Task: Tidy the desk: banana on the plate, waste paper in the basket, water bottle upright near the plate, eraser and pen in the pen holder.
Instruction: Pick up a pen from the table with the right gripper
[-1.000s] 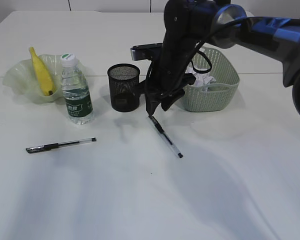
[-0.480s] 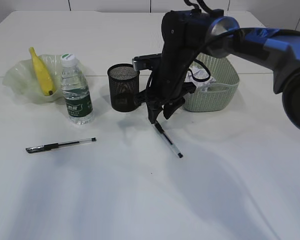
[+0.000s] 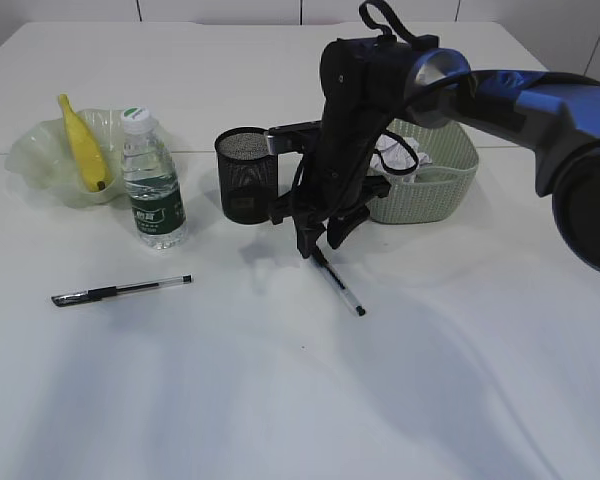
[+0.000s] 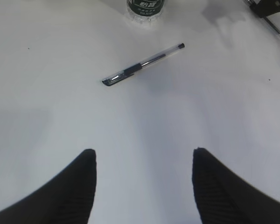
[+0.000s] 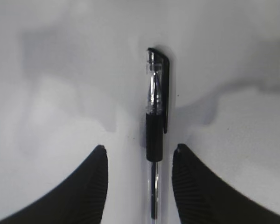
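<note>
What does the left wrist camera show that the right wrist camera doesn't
Only the left wrist view shows the second pen lying loose beyond the open left gripper, plus the base of the water bottle.

Only the right wrist view shows a close look at the capped pen lying between the right gripper fingers, which stand apart from it on either side.

Both show bare white desk; that capped pen barely enters the left wrist view's top right corner.

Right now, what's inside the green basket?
A crumpled wad of waste paper shows in the basket. The right arm covers the basket's left part, and its near wall hides the bottom.
</note>
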Motion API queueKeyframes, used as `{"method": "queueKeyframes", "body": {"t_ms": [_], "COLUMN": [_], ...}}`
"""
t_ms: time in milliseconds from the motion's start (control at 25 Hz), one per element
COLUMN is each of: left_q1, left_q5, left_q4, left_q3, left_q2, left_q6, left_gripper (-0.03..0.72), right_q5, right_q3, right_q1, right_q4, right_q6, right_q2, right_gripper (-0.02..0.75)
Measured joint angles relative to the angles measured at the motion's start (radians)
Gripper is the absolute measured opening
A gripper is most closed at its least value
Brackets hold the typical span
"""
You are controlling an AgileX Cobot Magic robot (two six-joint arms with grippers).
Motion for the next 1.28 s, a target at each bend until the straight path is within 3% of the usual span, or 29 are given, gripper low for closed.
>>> {"method": "queueKeyframes", "body": {"t_ms": [1280], "left_q1": [0.0], "left_q5": [-0.018], "left_q4": [0.0], "left_q3": [0.0], "left_q2": [0.0], "left_q6": [0.0], "left_gripper": [0.454], "right_q5": [-0.004], "right_q3": [-0.002], "right_q1": [0.0], "right_q4": [-0.036], "right_q6": [0.053], "right_q2": [0.051], "right_gripper": [0.321]}}
